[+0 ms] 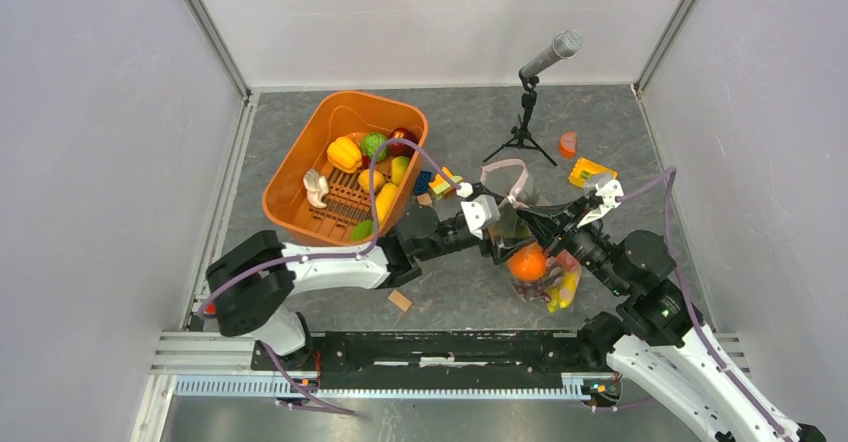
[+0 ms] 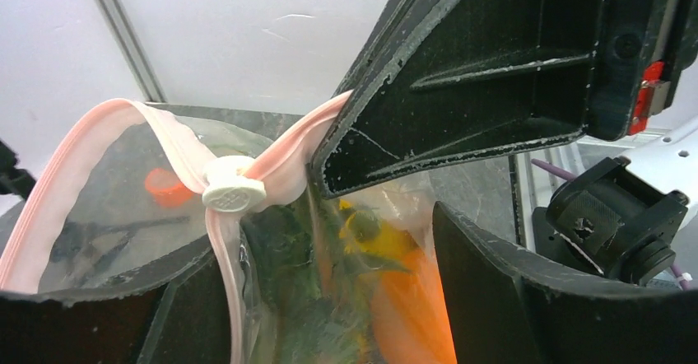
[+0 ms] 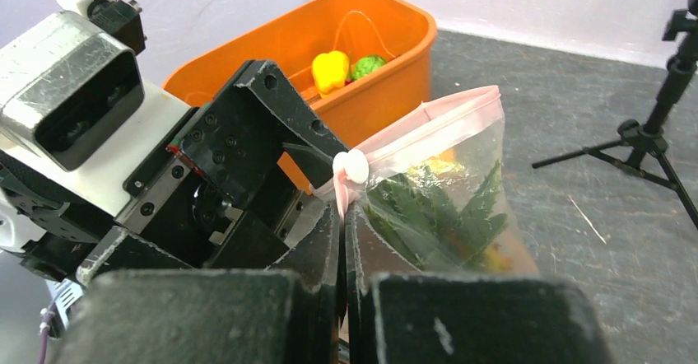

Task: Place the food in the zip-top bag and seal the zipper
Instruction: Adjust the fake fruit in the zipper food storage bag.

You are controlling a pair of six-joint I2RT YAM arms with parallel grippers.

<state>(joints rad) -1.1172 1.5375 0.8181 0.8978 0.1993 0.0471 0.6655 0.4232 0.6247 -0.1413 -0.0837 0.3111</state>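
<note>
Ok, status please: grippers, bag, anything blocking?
Right gripper shut on zip-top bag rim. Left gripper open, astride bag by slider. Zipper unsealed, food inside. Nothing blocking seen.

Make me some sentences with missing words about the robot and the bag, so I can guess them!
The slider on the pink zipper is ____. The tub with the yellow toy pepper in it is ____. The right gripper pinches the zip-top bag with its jaws ____. The microphone stands on a black ____.
Missing words: white; orange; shut; tripod.
</note>
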